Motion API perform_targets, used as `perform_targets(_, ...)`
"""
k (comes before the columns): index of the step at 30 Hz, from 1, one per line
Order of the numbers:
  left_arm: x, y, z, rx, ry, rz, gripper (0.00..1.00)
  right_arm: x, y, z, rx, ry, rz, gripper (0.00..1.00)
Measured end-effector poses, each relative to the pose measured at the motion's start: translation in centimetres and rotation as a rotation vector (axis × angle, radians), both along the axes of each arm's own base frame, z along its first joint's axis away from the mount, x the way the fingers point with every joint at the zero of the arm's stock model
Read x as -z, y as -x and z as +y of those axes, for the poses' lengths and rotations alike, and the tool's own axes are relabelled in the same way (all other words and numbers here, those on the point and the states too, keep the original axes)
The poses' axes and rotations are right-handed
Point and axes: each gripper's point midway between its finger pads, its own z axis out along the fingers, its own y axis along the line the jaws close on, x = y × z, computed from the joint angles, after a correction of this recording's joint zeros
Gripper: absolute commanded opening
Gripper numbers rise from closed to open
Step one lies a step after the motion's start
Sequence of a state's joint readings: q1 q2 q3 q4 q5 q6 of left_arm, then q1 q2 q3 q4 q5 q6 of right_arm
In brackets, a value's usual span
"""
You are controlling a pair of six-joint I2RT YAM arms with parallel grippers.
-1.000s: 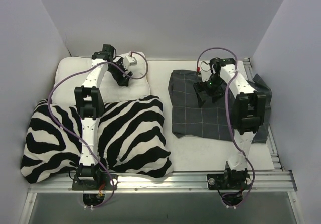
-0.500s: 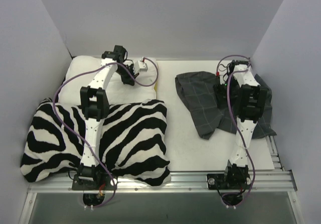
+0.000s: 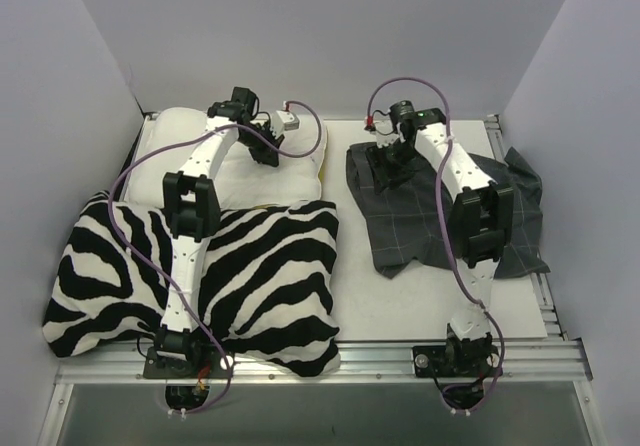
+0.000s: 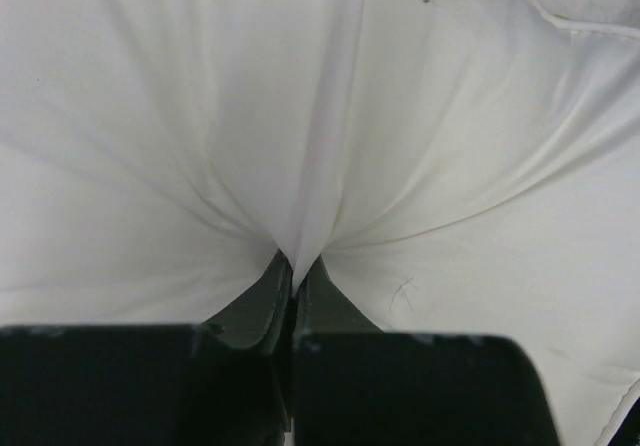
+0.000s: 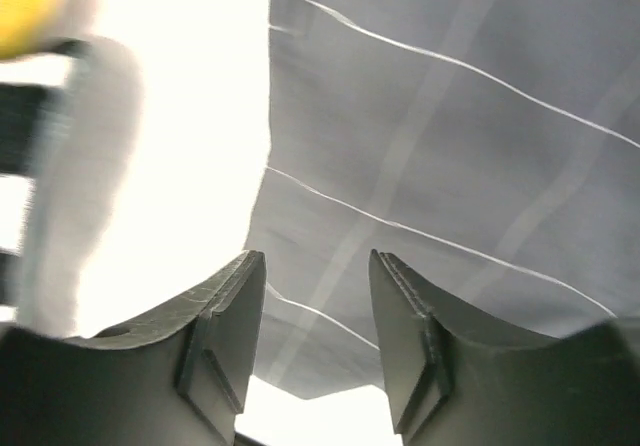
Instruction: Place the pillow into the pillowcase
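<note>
The white pillow (image 3: pixel 195 146) lies at the back left, its near edge tucked under the zebra cushion. My left gripper (image 3: pixel 268 152) is shut on a pinch of the pillow's (image 4: pixel 450 166) white cover, which puckers into the closed left gripper (image 4: pixel 295 266). The dark grey checked pillowcase (image 3: pixel 425 221) lies rumpled at the right. My right gripper (image 3: pixel 390 166) hovers over its far left corner. In the right wrist view the right gripper (image 5: pixel 318 266) stands open, with the pillowcase (image 5: pixel 450 146) edge showing in the gap beyond the jaws. A blurred yellow edge (image 5: pixel 30 6) shows at the top left.
The large zebra-striped cushion (image 3: pixel 270 266) fills the near left and covers the pillow's front edge. A strip of white table (image 3: pixel 370 306) separates it from the pillowcase. Grey walls close in on three sides, and a metal rail (image 3: pixel 350 361) runs along the front.
My left gripper has shut on the pillow and drawn it to the right. The right gripper swung left to the pillowcase's far left corner with narrowing jaws, and the pillowcase was rumpled and shifted.
</note>
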State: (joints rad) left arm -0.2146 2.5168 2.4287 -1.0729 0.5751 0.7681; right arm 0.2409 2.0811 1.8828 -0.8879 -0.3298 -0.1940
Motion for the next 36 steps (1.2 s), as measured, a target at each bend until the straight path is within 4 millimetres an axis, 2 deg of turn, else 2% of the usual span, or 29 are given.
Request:
perform_targets(2, 0.1, -0.1, 0.1, -0.016, 0.011, 0.009, 0.0, 0.0, 0.3, 2.1, -0.017, -0.016, -0.003, 0.43)
perform_targets(5, 0.1, -0.3, 0.4, -0.037, 0.025, 0.014, 0.0, 1.4, 1.0, 4.0, -0.026, -0.008, 0.03, 0.42)
perform_targets(10, 0.1, -0.5, 1.0, -0.06, 0.038, 0.015, 0.0, 4.9, 1.5, 5.2, -0.014, 0.059, 0.092, 0.42)
perform_targets(14, 0.1, -0.5, 1.5, -0.068, 0.043, 0.013, 0.0, 6.9, 1.4, 5.1, 0.004, 0.117, 0.115, 0.42)
perform_targets(19, 0.3, -0.6, 1.6, -0.072, 0.049, 0.013, 0.0, 7.5, 0.8, 5.0, 0.014, 0.152, 0.099, 0.39)
perform_targets(22, 0.4, -0.6, 1.7, -0.074, 0.051, 0.014, 0.0, 7.6, 0.4, 4.7, 0.023, 0.173, 0.086, 0.25)
perform_targets(24, 0.4, -0.6, 1.7, -0.074, 0.051, 0.012, 0.0, 7.6, 0.3, 4.4, 0.029, 0.185, 0.08, 0.19)
perform_targets(25, 0.4, -0.6, 1.7, -0.075, 0.052, 0.01, 0.0, 7.6, 0.3, 4.4, 0.031, 0.188, 0.079, 0.12)
perform_targets(28, 0.4, -0.5, 1.8, -0.075, 0.052, 0.007, 0.0, 7.6, 0.1, 4.3, 0.036, 0.192, 0.076, 0.01)
perform_targets(36, 0.3, -0.6, 2.0, -0.08, 0.054, 0.002, 0.0, 7.2, 0.2, 3.4, 0.061, 0.136, 0.096, 0.0)
